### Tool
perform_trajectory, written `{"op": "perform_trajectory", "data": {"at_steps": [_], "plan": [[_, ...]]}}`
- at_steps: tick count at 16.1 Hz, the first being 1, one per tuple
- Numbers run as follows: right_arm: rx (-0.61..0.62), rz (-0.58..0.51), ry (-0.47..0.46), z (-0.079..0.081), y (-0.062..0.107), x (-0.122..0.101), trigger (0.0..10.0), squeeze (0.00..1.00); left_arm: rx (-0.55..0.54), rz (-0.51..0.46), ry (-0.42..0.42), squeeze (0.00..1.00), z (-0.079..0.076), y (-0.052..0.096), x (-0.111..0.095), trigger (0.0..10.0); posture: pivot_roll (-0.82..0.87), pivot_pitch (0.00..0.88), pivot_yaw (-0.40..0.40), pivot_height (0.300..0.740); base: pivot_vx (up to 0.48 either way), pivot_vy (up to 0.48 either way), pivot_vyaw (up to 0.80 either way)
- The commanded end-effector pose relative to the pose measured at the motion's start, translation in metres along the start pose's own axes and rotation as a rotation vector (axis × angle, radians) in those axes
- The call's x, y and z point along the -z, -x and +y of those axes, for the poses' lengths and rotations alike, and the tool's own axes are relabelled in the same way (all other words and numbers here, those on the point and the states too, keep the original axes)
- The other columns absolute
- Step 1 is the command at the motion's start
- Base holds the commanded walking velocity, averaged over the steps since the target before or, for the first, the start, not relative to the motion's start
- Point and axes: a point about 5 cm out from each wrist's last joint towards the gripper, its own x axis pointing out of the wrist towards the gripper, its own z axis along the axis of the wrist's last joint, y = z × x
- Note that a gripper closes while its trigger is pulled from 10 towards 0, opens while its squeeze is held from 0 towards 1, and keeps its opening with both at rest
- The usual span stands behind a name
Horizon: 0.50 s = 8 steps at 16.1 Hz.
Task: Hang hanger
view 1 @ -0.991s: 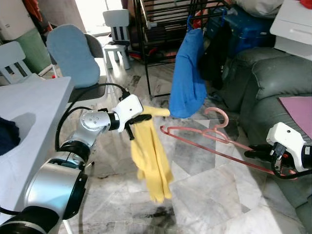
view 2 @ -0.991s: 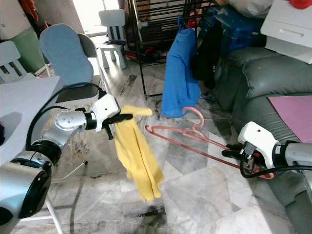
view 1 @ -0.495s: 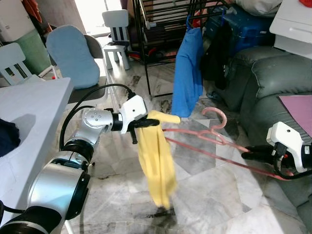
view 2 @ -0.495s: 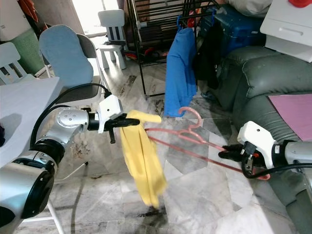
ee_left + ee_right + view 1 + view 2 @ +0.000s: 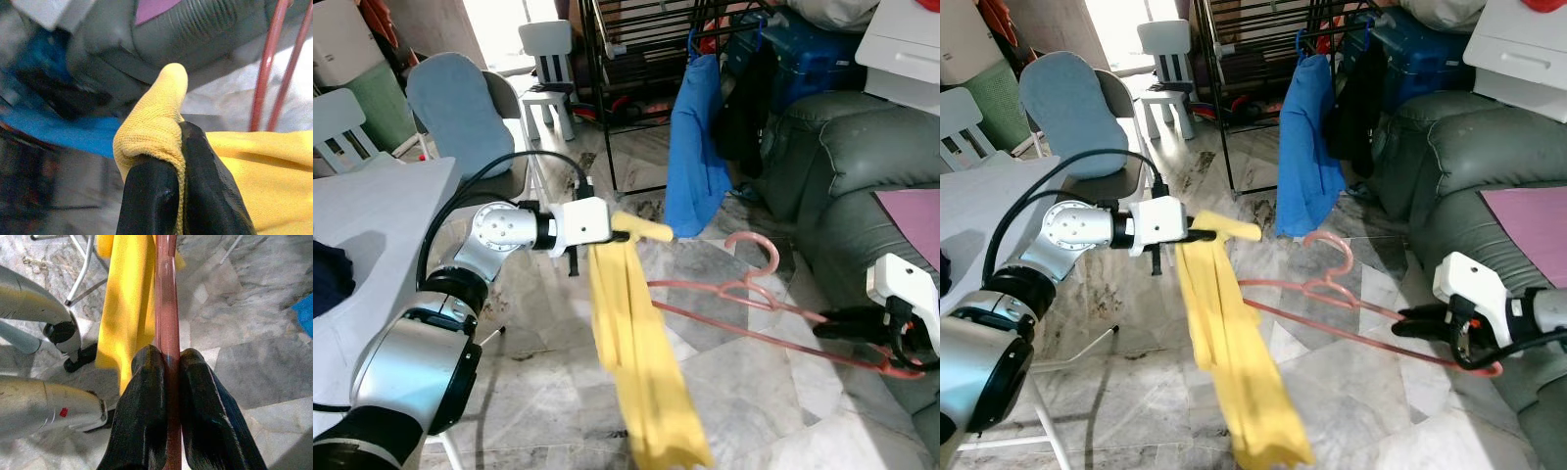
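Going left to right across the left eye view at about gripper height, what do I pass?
White table → left gripper pinching the yellow cloth → pink hanger → right gripper holding the hanger's end.

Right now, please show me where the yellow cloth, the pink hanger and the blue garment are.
yellow cloth (image 5: 631, 333), left eye view, middle of the hanging part.
pink hanger (image 5: 766, 253), left eye view, its hook.
blue garment (image 5: 1304, 166), right eye view, middle of the fabric.

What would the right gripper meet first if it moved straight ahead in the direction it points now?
Probably the yellow cloth held by the left gripper. The right gripper points along the pink hanger it holds, toward that cloth; depth is uncertain.
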Motion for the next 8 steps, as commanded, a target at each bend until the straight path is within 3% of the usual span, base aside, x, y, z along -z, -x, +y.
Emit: {"op": "perform_trajectory", "data": {"at_steps": [1, 2, 4, 7, 8], "plan": [[-0.028, 0.001, 0.018, 0.001, 0.003, -0.003, 10.0, 0.00, -0.049, -0.018, -0.126, 0.00, 0.017, 0.007, -0.011, 10.0, -0.24, 0.000, 0.151, 0.740, 0.000, 0.000, 0.00], [-0.035, -0.008, 0.009, 0.002, 0.001, -0.003, 10.0, 0.00, -0.052, -0.038, -0.222, 0.00, 0.017, 0.008, -0.017, 10.0, -0.24, 0.000, 0.152, 0.740, 0.000, 0.000, 0.00], [-0.053, -0.010, 0.007, 0.005, -0.003, -0.002, 10.0, 0.00, -0.045, -0.055, -0.277, 0.00, 0.016, 0.007, -0.020, 10.0, -0.23, 0.000, 0.151, 0.740, 0.000, 0.000, 0.00], [-0.053, -0.009, 0.008, 0.005, -0.003, -0.002, 10.0, 0.00, 0.045, -0.046, -0.461, 0.00, 0.003, 0.009, -0.020, 10.0, -0.23, 0.000, 0.154, 0.740, 0.000, 0.000, 0.00], [-0.031, -0.003, 0.007, 0.002, -0.002, 0.000, 10.0, 0.00, 0.051, -0.040, -0.449, 0.00, 0.000, 0.011, -0.016, 10.0, -0.23, 0.000, 0.157, 0.740, 0.000, 0.000, 0.00]]}}
